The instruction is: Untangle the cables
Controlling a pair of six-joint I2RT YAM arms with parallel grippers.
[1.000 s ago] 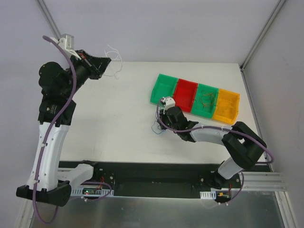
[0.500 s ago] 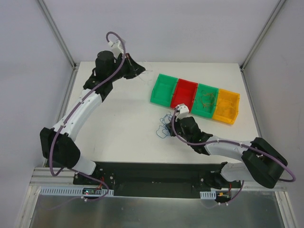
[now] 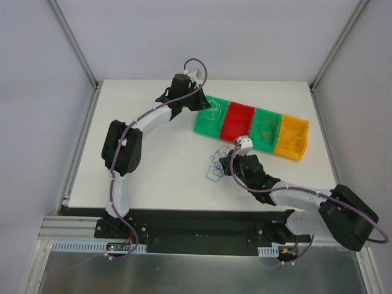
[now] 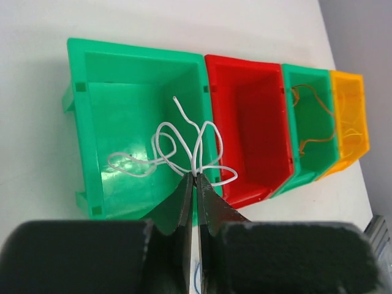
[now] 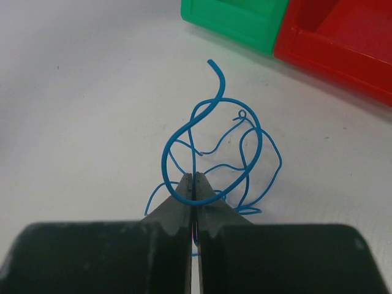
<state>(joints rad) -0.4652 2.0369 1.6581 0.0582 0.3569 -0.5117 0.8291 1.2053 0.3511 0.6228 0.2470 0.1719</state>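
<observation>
My left gripper (image 3: 205, 105) is shut on a thin white cable (image 4: 165, 144), pinched at the fingertips. Its loops hang over the inside of the left green bin (image 4: 122, 79), which in the top view is the leftmost bin (image 3: 202, 124). My right gripper (image 3: 225, 160) rests low over the table, shut on a tangled blue cable (image 5: 251, 141). One strand of it runs between the closed tips (image 5: 193, 177). The blue cable (image 3: 214, 166) loops on the table just in front of the bins. Thin orange-brown cables (image 4: 312, 116) lie in the second green bin.
Four bins stand in a row at the back right: green, red (image 3: 237, 120), green (image 3: 264, 130) and yellow-orange (image 3: 291, 138). The table's right edge (image 3: 321, 131) runs close beside the last bin.
My left arm swung from the back-left corner rightward to above the left green bin, carrying the white cable. My right gripper shifted a little toward the near right, dragging the blue cable.
</observation>
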